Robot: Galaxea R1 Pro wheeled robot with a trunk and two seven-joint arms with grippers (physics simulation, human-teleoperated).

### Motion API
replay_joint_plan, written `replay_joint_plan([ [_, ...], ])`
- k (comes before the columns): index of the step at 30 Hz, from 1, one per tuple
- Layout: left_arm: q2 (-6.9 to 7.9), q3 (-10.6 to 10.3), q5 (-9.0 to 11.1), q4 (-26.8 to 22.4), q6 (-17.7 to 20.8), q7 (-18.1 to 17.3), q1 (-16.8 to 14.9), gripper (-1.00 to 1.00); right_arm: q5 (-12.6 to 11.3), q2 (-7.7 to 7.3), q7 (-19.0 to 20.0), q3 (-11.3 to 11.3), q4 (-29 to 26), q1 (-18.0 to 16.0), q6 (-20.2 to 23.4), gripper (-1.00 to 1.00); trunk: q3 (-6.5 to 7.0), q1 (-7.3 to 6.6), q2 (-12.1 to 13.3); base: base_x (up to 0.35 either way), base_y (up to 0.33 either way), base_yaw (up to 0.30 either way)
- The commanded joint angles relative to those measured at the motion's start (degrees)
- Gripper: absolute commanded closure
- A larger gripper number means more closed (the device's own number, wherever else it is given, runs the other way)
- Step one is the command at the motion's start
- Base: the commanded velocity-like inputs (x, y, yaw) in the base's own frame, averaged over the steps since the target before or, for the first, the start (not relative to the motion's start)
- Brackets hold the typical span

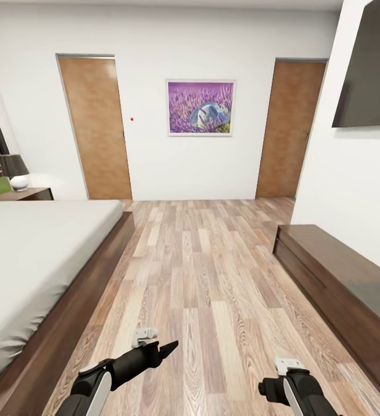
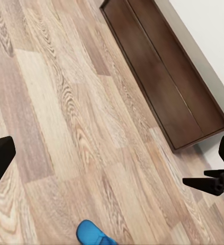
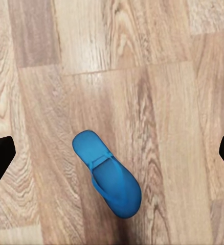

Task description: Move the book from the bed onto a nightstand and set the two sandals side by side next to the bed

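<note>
Head view looks down a bedroom with the bed (image 1: 33,260) as the landmark: its grey mattress sits in a dark wooden frame, a nightstand (image 1: 30,193) with a lamp (image 1: 15,171) stands beyond its far end, and a low dark cabinet (image 1: 340,289) runs along the wall across the plank floor (image 1: 213,277) from the bed. No book is visible on the part of the mattress in view. The left gripper (image 1: 155,345) hangs low over the floor just off the bed's near corner, jaws spread wide and empty in its wrist view; the right gripper (image 3: 112,153) is also open, its fingertips well apart, poised above one sandal (image 3: 108,173), probably lined up for a grasp. That sandal is a bright blue flat flip-flop lying sole-down on the floor. The left wrist view catches a blue sandal heel (image 2: 94,234) too; whether it is the same sandal I cannot tell.
</note>
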Motion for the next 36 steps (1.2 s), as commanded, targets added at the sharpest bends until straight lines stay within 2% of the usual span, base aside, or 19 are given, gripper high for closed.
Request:
replay_joint_plan([
  [1,-0.05,0.1,0.4,0.1,0.5,-0.1,0.0,-1.00,0.1,0.00,-0.1,0.0,0.0,0.0,0.3,-1.00,-0.24,0.21,-0.4,0.000,0.000,0.000],
  [10,-0.14,-0.1,0.6,0.2,0.5,-0.1,0.0,-1.00,0.1,0.00,-0.1,0.7,0.1,0.0,0.3,-1.00,-1.86,2.19,-4.1,0.000,0.000,0.000],
  [31,-0.18,-0.2,0.6,0.2,0.5,-0.1,0.0,-1.00,0.1,-0.03,-0.1,0.7,0.1,0.0,0.3,-1.00,-5.63,6.80,-12.5,0.000,0.000,0.000],
  [36,-0.21,-0.2,0.6,0.2,0.5,-0.1,0.0,-1.00,0.1,-0.06,-0.1,0.8,0.1,0.0,0.3,-1.00,-6.74,6.93,-12.5,0.000,0.000,0.000],
])
